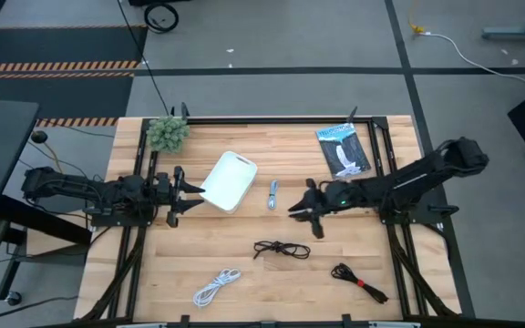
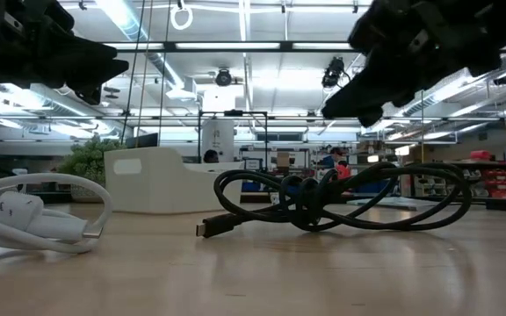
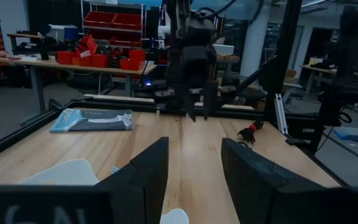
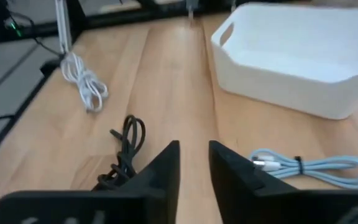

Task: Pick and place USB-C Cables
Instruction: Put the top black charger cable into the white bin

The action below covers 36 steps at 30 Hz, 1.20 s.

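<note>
I use the white rounded rectangular plastic tray (image 1: 230, 181) as my landmark; it sits on the pale wooden table (image 1: 244, 273), tilted a little in the high view.

My left gripper (image 1: 182, 192) hangs just beside the tray, on its left-arm side, with its two dark fingers (image 3: 146, 167) spread apart and nothing between them. My right gripper (image 1: 306, 210) is on the far side of the tray from the left one, raised off the wood; its fingers (image 4: 165, 163) stand slightly apart, holding nothing.

Between the tray and the right gripper I see a small pale blue cable bundle (image 1: 272, 193) lying flat; the right wrist view shows it tied with a dark band, near the tray wall.

The loose black coiled USB-C cable (image 1: 282, 249) lies toward the near edge from the tray, below the right gripper in the high view, and apart from it. The white coiled USB-C cable (image 1: 217, 287) lies nearer the front edge still, well apart from the tray. The black cable bundle with a red band (image 1: 358, 280) rests farthest from the tray, toward the front corner on the right arm's side.

A blue-and-white flat packet (image 1: 344, 149) lies toward the back edge beyond the right gripper, and a small green plant (image 1: 168, 133) stands behind the tray near the back corner on the left arm's side.
</note>
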{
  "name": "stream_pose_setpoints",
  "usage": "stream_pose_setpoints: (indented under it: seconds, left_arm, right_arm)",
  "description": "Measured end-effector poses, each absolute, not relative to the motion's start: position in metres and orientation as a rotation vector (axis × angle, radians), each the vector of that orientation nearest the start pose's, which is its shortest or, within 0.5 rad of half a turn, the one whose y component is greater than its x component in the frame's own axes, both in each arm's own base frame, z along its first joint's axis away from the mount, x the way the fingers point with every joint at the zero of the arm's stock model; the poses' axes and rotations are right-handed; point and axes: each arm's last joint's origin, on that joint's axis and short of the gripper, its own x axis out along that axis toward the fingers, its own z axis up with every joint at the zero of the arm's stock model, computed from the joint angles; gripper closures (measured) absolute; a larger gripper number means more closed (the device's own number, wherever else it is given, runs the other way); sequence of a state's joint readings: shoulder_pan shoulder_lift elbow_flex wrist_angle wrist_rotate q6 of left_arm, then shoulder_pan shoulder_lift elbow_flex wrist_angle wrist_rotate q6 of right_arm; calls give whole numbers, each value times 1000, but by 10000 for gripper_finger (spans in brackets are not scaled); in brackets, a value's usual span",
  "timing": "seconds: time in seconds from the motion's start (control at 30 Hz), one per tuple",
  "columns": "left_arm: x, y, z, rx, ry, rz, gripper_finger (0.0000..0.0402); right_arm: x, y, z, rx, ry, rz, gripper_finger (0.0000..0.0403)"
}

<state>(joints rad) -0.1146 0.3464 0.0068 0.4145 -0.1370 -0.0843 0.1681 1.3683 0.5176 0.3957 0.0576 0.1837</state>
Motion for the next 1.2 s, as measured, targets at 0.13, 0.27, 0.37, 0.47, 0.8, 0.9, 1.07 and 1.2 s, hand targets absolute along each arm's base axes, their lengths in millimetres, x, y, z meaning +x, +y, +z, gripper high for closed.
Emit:
stream_pose_setpoints:
  seconds: [0.13,0.27,0.37,0.47,0.8,0.9,1.07,1.2]
  left_arm:
    - [119,-10,175,-94,-75,19,246]
    - [119,-10,175,-94,-75,19,246]
    - [119,-10,175,-94,-75,19,246]
    - [118,-10,175,-94,-75,19,246]
    - [118,-10,175,-94,-75,19,246]
    - [118,-10,175,-94,-75,19,246]
    - [119,-10,175,-94,-75,19,246]
    - [118,-10,175,-94,-75,19,246]
  right_arm:
    - [277,54,169,115,534,87,256]
    - [295,69,165,92,618,114,216]
    - [308,81,167,69,673,137,192]
    - [320,91,170,49,735,148,174]
    - [352,129,183,-99,846,76,151]
    - [357,139,185,-123,873,40,148]
    - [364,151,172,-109,915,22,138]
    - [363,156,165,-117,945,30,135]
